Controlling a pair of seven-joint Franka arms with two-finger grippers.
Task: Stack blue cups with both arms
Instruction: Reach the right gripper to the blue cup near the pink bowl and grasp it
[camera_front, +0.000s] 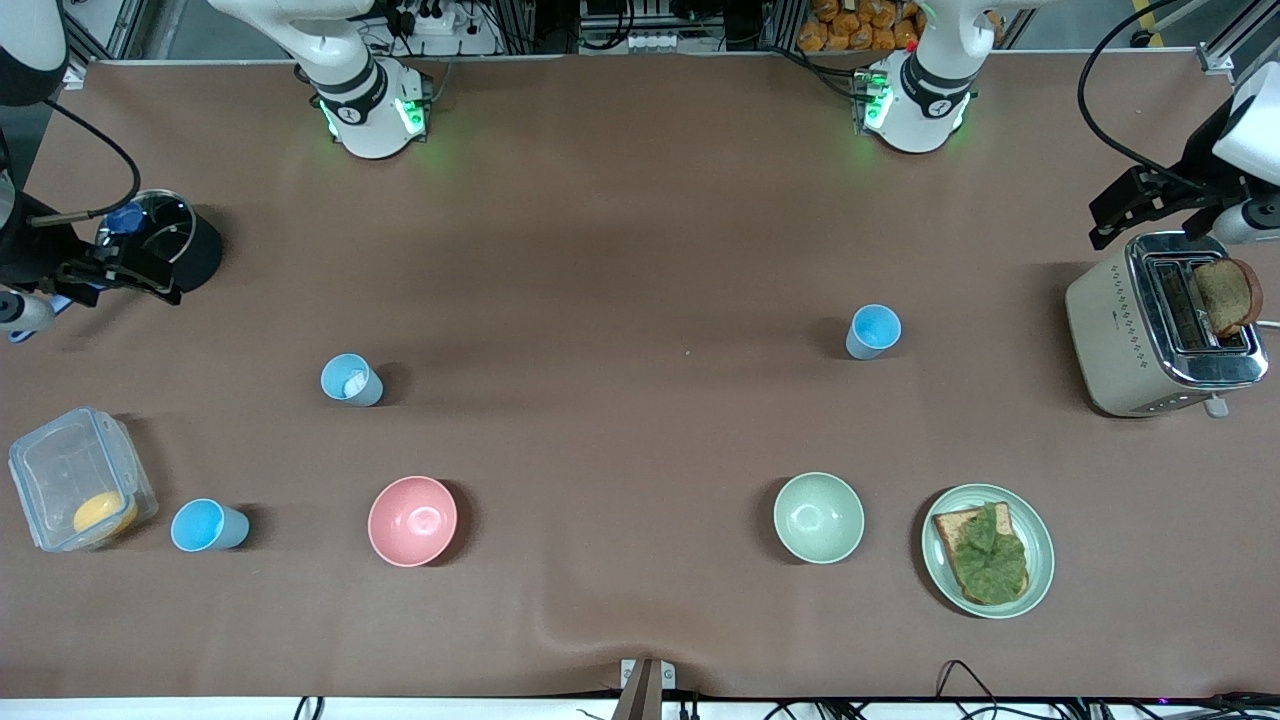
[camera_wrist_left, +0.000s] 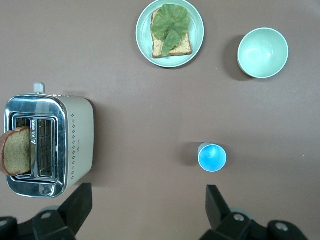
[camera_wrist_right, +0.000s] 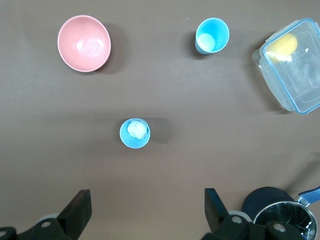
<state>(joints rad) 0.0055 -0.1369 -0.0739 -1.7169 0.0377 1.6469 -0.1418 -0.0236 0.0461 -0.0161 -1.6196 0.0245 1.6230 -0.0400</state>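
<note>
Three blue cups stand upright and apart on the brown table. One holds a white lump (camera_front: 351, 380) (camera_wrist_right: 135, 133). An empty one (camera_front: 208, 526) (camera_wrist_right: 212, 35) stands nearer to the front camera, beside the clear box. A third, empty (camera_front: 873, 332) (camera_wrist_left: 212, 157), stands toward the left arm's end. My left gripper (camera_front: 1118, 212) (camera_wrist_left: 148, 200) is open and empty, up over the table by the toaster. My right gripper (camera_front: 140, 278) (camera_wrist_right: 146, 205) is open and empty, up by the black pot.
A pink bowl (camera_front: 412, 520) and a pale-green bowl (camera_front: 818, 517) sit nearer to the front camera. A plate with toast and lettuce (camera_front: 1035, 540) is beside the green bowl. A toaster (camera_front: 1120, 330), a clear box (camera_front: 60, 470) and a black pot (camera_front: 195, 250) stand at the table's ends.
</note>
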